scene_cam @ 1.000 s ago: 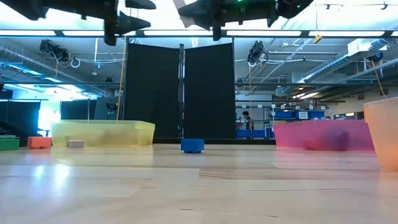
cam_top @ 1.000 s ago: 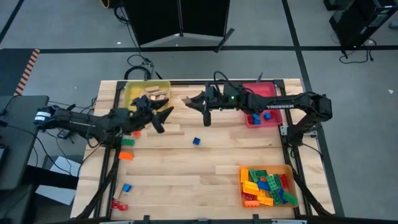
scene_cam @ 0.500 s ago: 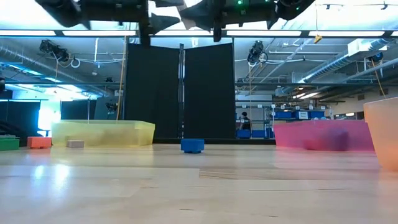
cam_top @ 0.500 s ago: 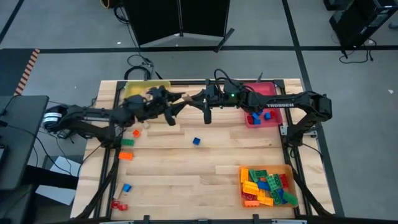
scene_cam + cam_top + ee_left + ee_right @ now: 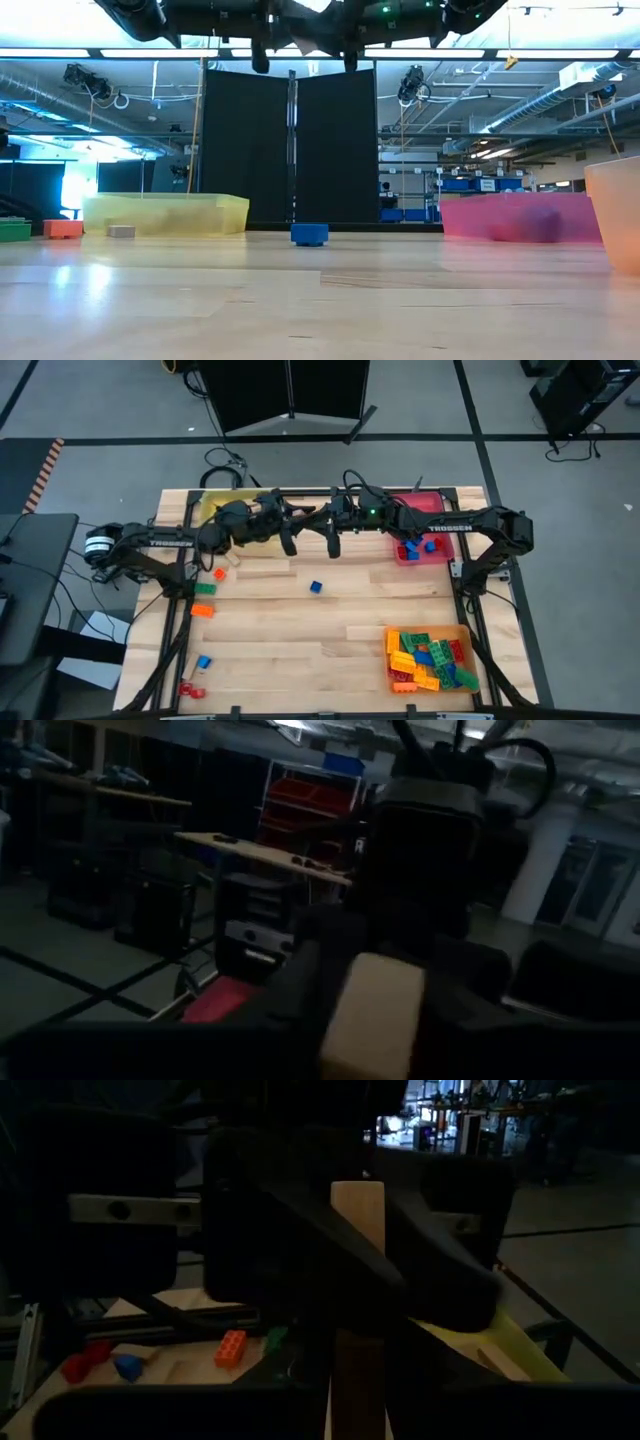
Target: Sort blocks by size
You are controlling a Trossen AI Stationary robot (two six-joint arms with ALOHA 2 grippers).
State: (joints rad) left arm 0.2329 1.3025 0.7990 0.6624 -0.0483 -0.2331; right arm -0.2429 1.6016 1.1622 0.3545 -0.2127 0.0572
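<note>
At the near edge of the counter point(image 5: 300, 660), the high view is showing an orange tray point(image 5: 389, 652) on the right heaped with mixed bricks point(image 5: 428, 658), and a small blue piece point(image 5: 203, 661) and a red piece point(image 5: 190, 689) lying loose on the left. Farther in, an orange brick point(image 5: 202, 610) and a green brick point(image 5: 205, 589) are sitting one behind the other, and a lone blue brick point(image 5: 316, 588) is lying near the middle. The low view is catching that blue brick head-on, with nothing touching it.

At the back, a yellow tray point(image 5: 212, 506) is standing on the left and a red tray point(image 5: 437, 506) on the right. Between them, well above the counter, the left gripper point(image 5: 292, 528) and the right gripper point(image 5: 318, 522) are meeting tip to tip. From overhead their load is hidden. Only the wrist views are revealing it: a wooden block point(image 5: 370, 1010), with the left fingers point(image 5: 300, 990) pressing in on either side of it, while the right fingers point(image 5: 300, 1390) are clenching its other end.
</note>
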